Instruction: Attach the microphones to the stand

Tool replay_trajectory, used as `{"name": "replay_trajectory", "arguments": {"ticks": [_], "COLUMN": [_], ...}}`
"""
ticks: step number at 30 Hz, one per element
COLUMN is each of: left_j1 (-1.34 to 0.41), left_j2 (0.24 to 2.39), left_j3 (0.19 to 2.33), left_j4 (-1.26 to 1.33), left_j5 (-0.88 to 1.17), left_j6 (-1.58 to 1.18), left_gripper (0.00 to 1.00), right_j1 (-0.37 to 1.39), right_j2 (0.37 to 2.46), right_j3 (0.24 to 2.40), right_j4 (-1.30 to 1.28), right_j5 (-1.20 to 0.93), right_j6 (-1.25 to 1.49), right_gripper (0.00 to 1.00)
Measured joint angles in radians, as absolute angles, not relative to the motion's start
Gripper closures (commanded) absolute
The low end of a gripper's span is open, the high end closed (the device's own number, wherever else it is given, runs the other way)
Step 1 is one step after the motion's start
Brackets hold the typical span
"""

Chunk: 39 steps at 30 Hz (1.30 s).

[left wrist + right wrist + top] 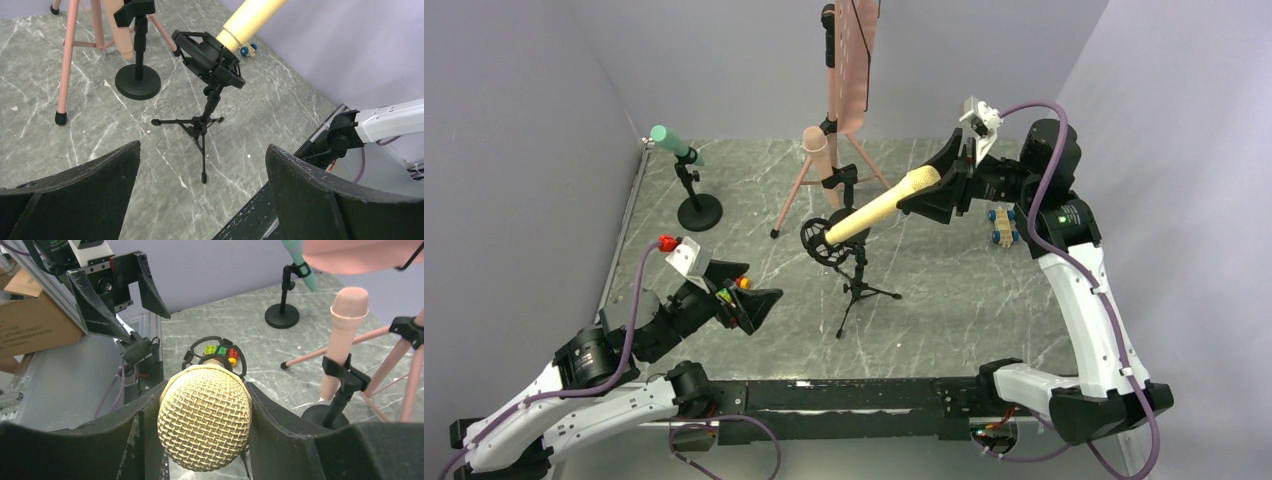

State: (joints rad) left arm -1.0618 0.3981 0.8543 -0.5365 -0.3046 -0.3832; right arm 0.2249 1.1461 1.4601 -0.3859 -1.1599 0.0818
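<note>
Tan-yellow microphone (884, 205) lay at frame centre, head pinched in right pincer (927, 196), tail at shock mount (822, 240), depth unclear. Left pincer (749, 292) stood spread, lower left. Teal microphone (674, 143) and pink microphone (819, 155) sat clipped on stands.

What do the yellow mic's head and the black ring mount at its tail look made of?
Yellow microphone: the head looks like woven wire mesh with a matte tan coat, judging by its regular grid of holes; moulded plastic is possible. Ring mount: matte black, no shine, thin hoops; plastic or coated metal, I cannot tell which.
</note>
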Motion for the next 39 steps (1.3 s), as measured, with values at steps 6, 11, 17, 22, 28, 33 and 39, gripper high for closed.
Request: {"name": "replay_trajectory", "arguments": {"ticks": [6,11,17,22,28,33,39], "left_j1": [-1.062,-1.062,-1.062,-1.062,-1.062,-1.062,-1.062], "left_j2": [0.398,0.398,0.398,0.396,0.387,0.382,0.382], "left_j3": [0.846,0.846,0.846,0.831,0.815,0.81,0.801], "left_j4": [-0.537,-0.536,-0.536,-0.534,-0.535,-0.533,-0.527], "left_j5": [-0.305,-0.305,-0.304,-0.304,-0.304,-0.304,-0.304], "left_j6": [-0.383,-0.382,-0.382,-0.382,-0.382,-0.382,-0.383], "left_gripper": [0.01,0.01,0.01,0.01,0.01,0.01,0.01], "right_j1": [0.225,0.227,0.253,0.285,0.336,0.375,0.434], "right_j2": [1.169,1.2,1.257,1.303,1.327,1.343,1.371], "right_j3": [1.431,1.431,1.434,1.455,1.475,1.476,1.476], "right_j4": [-0.378,-0.352,-0.345,-0.359,-0.389,-0.411,-0.42], "right_j5": [-1.161,-1.174,-1.187,-1.182,-1.16,-1.13,-1.093], "right_j6": [0.105,0.128,0.146,0.136,0.102,0.067,0.032], "right_gripper": [0.81,0.81,0.81,0.81,0.79,0.78,0.75]}}
